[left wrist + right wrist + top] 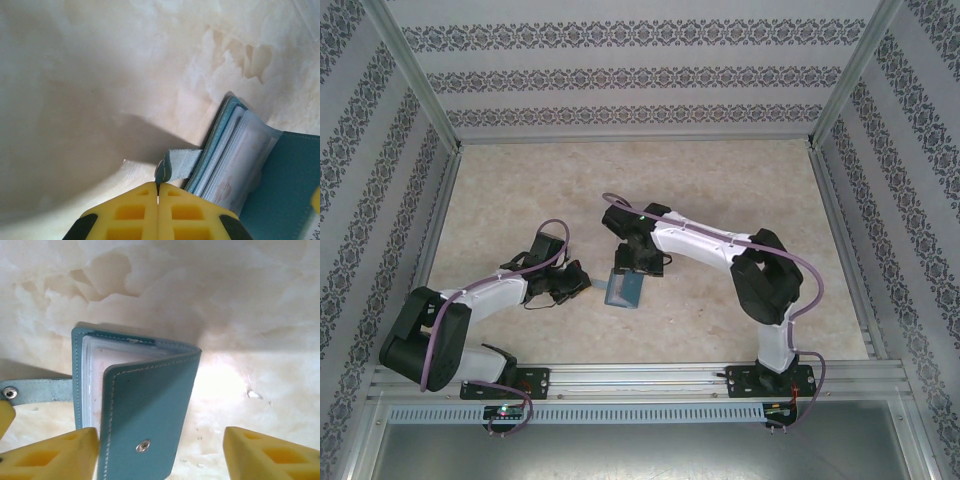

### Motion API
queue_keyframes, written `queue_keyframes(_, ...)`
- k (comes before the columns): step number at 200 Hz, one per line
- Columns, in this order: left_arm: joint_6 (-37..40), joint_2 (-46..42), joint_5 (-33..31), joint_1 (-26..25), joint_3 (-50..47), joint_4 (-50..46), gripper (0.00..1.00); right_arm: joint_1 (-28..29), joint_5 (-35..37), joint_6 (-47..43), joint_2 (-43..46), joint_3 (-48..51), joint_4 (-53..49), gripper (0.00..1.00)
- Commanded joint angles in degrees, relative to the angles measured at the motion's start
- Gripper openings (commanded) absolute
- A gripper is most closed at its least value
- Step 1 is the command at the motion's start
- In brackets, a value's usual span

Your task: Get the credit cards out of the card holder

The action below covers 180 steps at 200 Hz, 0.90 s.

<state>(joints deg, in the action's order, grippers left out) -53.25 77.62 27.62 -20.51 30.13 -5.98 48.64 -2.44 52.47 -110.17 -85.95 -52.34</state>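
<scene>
Yellow fingertips of the left gripper point(158, 189) are pressed together on the teal snap strap point(182, 162) of the card holder point(290, 170), pinning it in place. The right gripper point(160, 437) has its jaws apart, straddling the raised front cover. One finger is just beside the cover's edge and the other well clear of it, with nothing clamped. Between cover and back, clear sleeves fan out with pale credit cards point(235, 165) tucked inside; none is out. The holder sits half open on the marble-patterned table point(720, 180), between the two arms. I judge this to be the opening step: the holder is anchored and the cover is to be folded back. The next move calls for the right jaws to take the cover or a card edge and pull gently against the strap hold, without dragging whole sleeves.
</scene>
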Motion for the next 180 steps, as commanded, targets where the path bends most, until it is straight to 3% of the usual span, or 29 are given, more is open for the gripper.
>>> queue_keyframes(1, -0.75, -1.73, -1.99, 0.62, -0.8, -0.59, 0.05, 0.27, 0.74, -0.74, 2.17, 2.2, -2.4, 0.58)
queue_keyframes(68, -1.25, -1.96, -2.17, 0.64, -0.78, -0.46, 0.05, -1.43, -2.99, -1.32, 3.73, 7.17, 2.24, 0.27)
queue_keyframes(87, -1.24, -2.29, -1.69, 0.58, -0.58, -0.65, 0.11, -1.77, -3.82, -1.81, 3.89, 7.55, 3.79, 0.16)
queue_keyframes(128, 1.35, -4.56, -3.15, 0.63, 3.11, -5.95, 0.22, -2.91, -5.1, -3.6, 5.96, 9.29, 9.79, 0.07)
queue_keyframes(152, 2.76, -6.02, -3.96, 0.58, 6.34, -9.54, 0.33, -4.08, -6.41, -4.16, 7.09, 10.53, 12.02, 0.05)
queue_keyframes(180, 3.19, -7.19, -3.64, 0.63, 9.18, -12.28, 0.35, -5.28, -7.72, -5.61, 7.82, 10.87, 12.71, 0.04)
